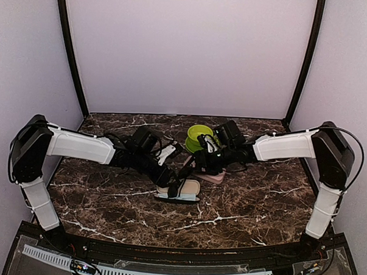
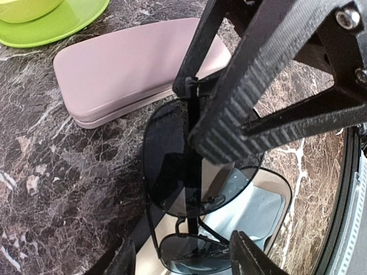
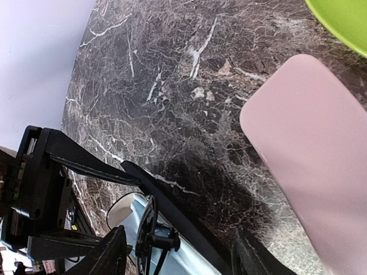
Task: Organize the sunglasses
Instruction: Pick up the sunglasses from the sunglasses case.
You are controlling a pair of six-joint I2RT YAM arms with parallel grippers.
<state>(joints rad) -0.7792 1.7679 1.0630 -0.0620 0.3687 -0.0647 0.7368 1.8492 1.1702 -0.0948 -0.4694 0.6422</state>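
The black-framed sunglasses (image 2: 178,160) with dark lenses stand on end above an open black case (image 2: 278,186) lined in beige, with a pale blue cloth (image 2: 255,212) inside. My left gripper (image 2: 186,258) has the lower lens between its fingers, and its right finger lies against the rim. My right gripper (image 3: 180,255) straddles the upper part of the sunglasses (image 3: 150,235), seen edge-on, with a gap on both sides. Its ribbed finger (image 2: 229,109) crosses in front of the upper lens. In the top view both grippers meet over the case (image 1: 188,187).
A shut pink case (image 1: 211,175) lies just behind the open one, also seen as the pink case (image 2: 132,69) and the pink case (image 3: 309,143). A green bowl on a green plate (image 1: 199,136) stands behind it. Dark marble table, purple walls around.
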